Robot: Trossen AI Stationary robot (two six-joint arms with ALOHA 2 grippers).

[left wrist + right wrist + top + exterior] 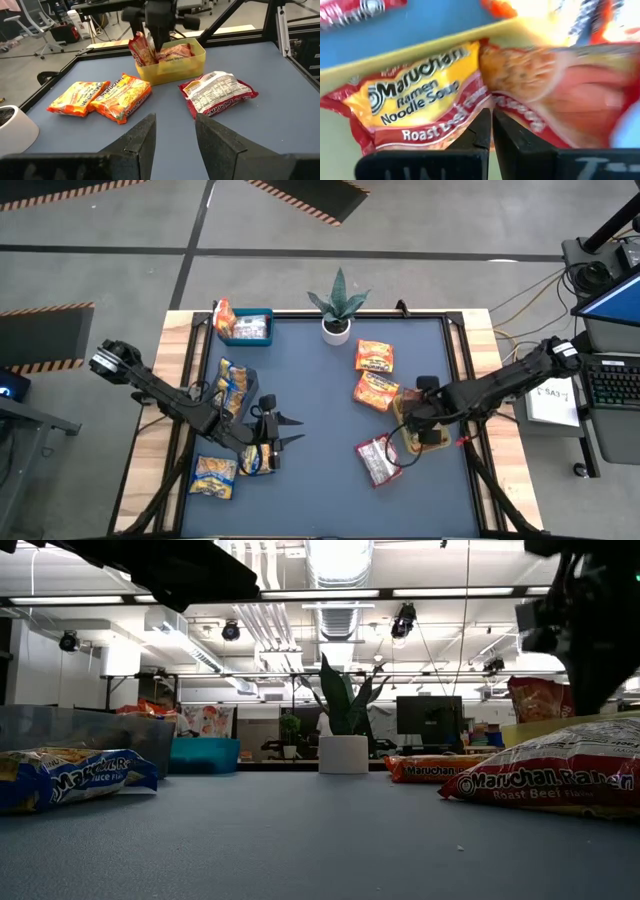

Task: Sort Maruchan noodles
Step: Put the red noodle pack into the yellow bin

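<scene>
My right gripper (416, 420) reaches down into the yellow-green bin (175, 71) near the table's right edge, shut on an orange-red Maruchan packet (140, 49) that stands tilted in the bin. Another orange-red packet (415, 100) lies flat in the bin. Two orange packets (375, 357) (375, 391) and a red-and-white packet (378, 461) lie flat on the mat nearby. My left gripper (295, 430) hovers open at the table's left half, pointing right, with yellow-and-blue packets (233, 385) (214, 475) around it and one (258, 461) beside its wrist. My right gripper comes from above, pointing down into the bin, and appears to pinch the tilted packet by its pale side edge (489, 75) at the fingertips. The packet rises beside the fingers (161, 40), its lower end inside the bin. The fingertips hide the exact contact.
A blue bin (248, 328) holding packets sits at the far left corner, and a small potted plant (338, 315) stands at the far edge's middle. Bare blue mat (320, 480) lies between the two arms. Black frame rails run along the table's left and right sides.
</scene>
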